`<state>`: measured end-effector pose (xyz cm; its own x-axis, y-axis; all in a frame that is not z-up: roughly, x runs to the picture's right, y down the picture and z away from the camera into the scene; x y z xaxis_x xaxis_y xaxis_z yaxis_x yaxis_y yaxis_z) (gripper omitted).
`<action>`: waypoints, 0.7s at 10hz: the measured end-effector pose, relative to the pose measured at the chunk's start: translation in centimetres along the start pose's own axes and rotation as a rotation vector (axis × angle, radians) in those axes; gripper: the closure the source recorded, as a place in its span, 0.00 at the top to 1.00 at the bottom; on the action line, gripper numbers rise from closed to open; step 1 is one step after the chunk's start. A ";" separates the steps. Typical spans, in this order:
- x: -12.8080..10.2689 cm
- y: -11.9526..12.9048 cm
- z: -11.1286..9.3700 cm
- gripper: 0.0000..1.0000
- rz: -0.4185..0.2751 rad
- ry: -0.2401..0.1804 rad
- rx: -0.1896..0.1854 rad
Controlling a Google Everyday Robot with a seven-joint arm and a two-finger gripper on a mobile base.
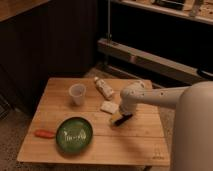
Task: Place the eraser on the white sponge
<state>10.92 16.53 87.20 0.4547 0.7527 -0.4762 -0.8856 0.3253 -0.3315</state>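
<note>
The eraser [120, 120], a small dark block, lies on the wooden table [140, 142] right of centre. The white sponge [108, 107] lies flat just to its upper left, close to it but apart. My gripper [124, 113] is at the end of the white arm that reaches in from the right. It hangs directly over the eraser's right part, and the arm hides where they meet. Nothing lies on the sponge.
A pale bottle [104, 88] with a printed label lies behind the sponge. A clear cup [77, 93] stands to the left. A green plate [74, 134] sits at the front left, with an orange-red object [44, 133] beside it. A dark shelf unit stands behind the table.
</note>
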 end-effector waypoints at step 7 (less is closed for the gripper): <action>-0.3 1.4 0.8 1.00 -0.074 -0.013 -0.005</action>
<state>9.44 17.25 87.47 0.5179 0.7338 -0.4397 -0.8490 0.3778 -0.3694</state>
